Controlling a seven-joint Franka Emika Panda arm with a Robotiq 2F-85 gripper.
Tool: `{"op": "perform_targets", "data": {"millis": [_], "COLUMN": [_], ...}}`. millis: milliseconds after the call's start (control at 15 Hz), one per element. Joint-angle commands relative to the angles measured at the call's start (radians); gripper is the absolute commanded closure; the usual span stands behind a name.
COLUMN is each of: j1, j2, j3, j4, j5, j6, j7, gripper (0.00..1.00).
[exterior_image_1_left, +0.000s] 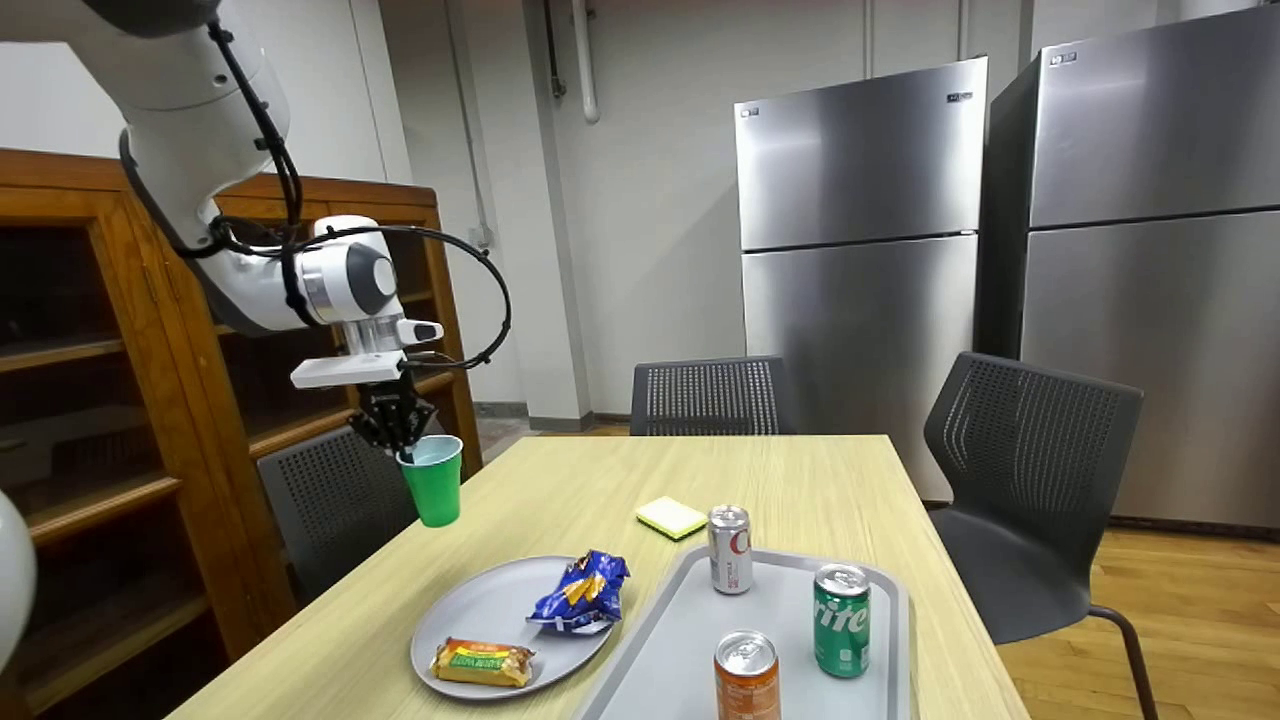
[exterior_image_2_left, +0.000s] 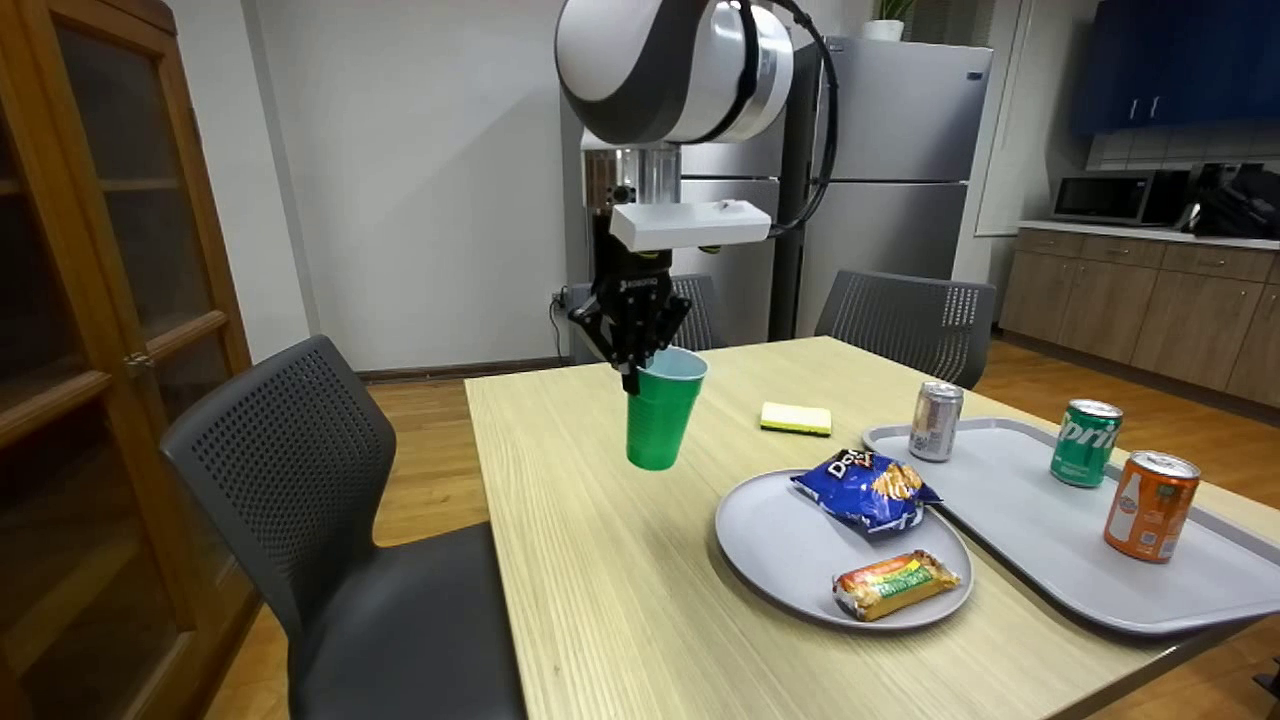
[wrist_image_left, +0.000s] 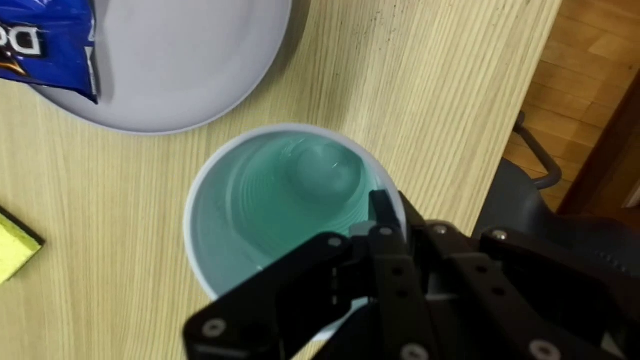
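While the hand (wrist_image_left: 396, 209) grips a green cup (exterior_image_2_left: 660, 420), dark chairs (exterior_image_1_left: 1030, 470) line the pale tabletop (exterior_image_2_left: 590, 580) near steel refrigerators (exterior_image_1_left: 860, 310).

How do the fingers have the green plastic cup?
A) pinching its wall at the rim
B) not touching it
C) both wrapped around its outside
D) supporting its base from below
A: in the wrist view, one of the fingers reaches inside the green plastic cup while another is outside, its wall between them.
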Motion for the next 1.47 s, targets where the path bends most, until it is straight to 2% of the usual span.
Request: {"op": "perform_targets", "data": {"millis": [0, 467, 800, 1400], "j1": [0.013, 0.047, 0.055, 0.073], "j2": [0.073, 0.153, 0.169, 0.208], "j3": [0.011, -0.005, -0.022, -0.051], "j4": [0.097, 0.171, 0.161, 0.161], "j5": [0.012, -0.005, -0.021, -0.074], "j6": [-0.033, -0.071, -0.102, -0.083], "j7": [-0.024, -0.009, 0.004, 0.021], "gripper": [0.99, 0.99, 0.99, 0.99]}}
